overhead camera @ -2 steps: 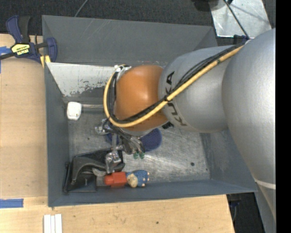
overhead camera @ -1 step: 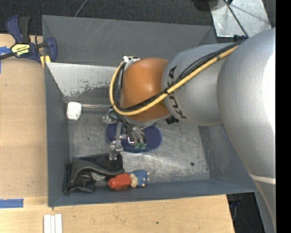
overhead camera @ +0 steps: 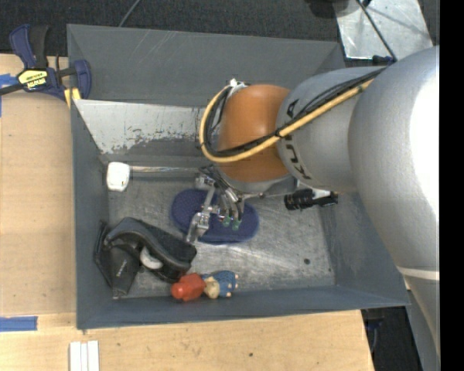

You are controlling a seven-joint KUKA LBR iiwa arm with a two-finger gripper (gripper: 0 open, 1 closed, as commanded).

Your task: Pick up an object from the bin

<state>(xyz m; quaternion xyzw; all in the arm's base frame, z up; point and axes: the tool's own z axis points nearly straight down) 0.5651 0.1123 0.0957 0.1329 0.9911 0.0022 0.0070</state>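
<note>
The end effector hangs low over a flat dark-blue oval pad in the middle of the bin's scuffed grey floor; whether it is apart or together I cannot tell. A small red-and-blue doll lies near the front wall.

Arm reaching in from the right, pincer pointing down

Silver arm bent over, orange wrist cover with a yellow cable looped across it, pincer fingers spread apart.
</note>
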